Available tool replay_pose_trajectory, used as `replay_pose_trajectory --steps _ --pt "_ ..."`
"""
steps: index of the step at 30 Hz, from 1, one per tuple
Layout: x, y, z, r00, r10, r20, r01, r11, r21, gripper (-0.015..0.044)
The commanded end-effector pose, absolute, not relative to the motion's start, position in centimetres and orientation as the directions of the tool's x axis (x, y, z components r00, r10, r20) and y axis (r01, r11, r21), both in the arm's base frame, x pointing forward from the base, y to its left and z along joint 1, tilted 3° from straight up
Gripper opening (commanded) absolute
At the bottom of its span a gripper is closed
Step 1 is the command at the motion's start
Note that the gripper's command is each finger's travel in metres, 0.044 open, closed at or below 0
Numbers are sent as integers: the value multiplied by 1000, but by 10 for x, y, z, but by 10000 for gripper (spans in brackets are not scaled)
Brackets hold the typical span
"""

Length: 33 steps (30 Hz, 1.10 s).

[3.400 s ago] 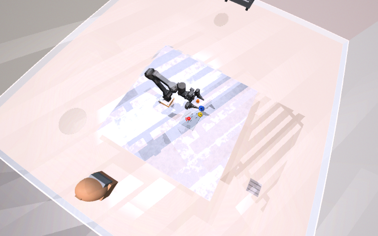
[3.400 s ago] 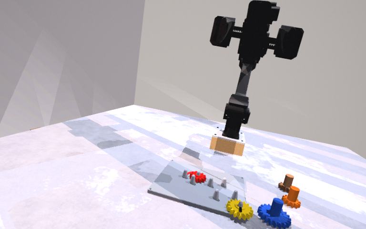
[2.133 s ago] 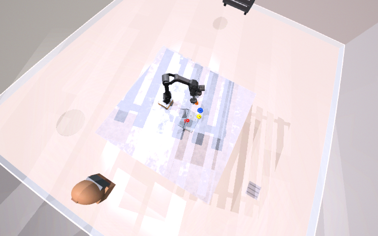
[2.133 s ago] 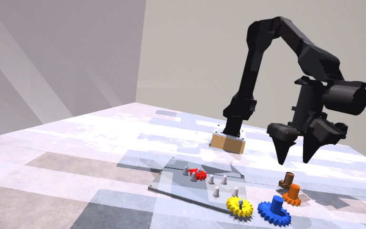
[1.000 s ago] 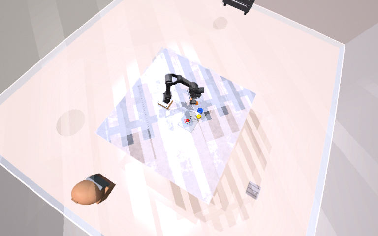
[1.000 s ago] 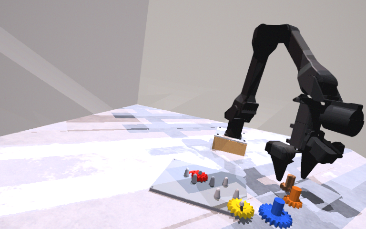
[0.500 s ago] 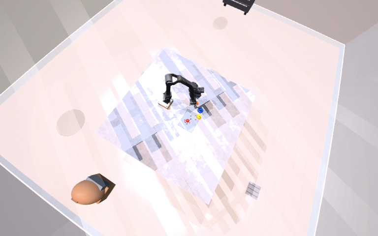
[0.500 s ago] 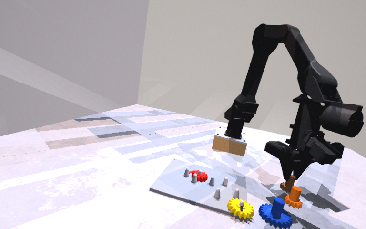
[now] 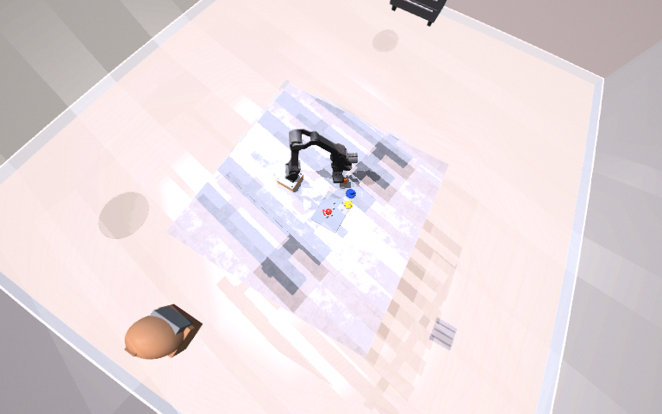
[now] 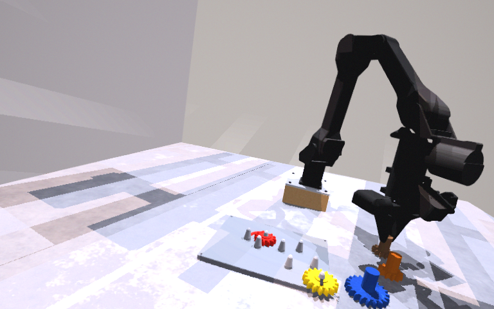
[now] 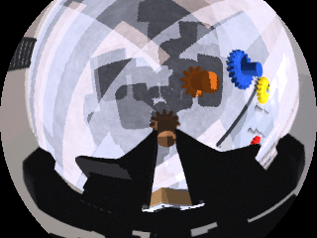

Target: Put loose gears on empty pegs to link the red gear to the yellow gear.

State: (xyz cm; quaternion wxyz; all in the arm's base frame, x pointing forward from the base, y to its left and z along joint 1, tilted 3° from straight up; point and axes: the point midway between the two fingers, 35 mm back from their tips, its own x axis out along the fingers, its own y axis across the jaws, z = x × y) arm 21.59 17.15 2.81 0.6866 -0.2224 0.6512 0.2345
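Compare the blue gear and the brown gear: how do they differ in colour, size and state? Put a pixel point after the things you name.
The blue gear [image 9: 350,193] [image 10: 366,288] [image 11: 243,69] is bright blue; the brown gear [image 10: 381,250] [image 11: 164,121] is dull brown. The blue gear is wider than the brown one. The blue gear stands loose on the table, while the brown gear is gripped. Both have toothed rims and upright posts.

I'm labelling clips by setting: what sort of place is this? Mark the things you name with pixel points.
Probably a robotics workspace: a black arm [image 9: 316,141] [image 10: 368,47] stands by a pegged grey board [image 9: 335,225] [image 10: 233,251] and toothed gears.
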Motion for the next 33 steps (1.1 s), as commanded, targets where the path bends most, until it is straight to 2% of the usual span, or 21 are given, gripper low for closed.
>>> replay_pose_trajectory --steps 1,33 --pt "220 175 40 52 45 -998 -611 792 4 0" --pt "224 171 118 53 45 -998 -611 792 4 0"
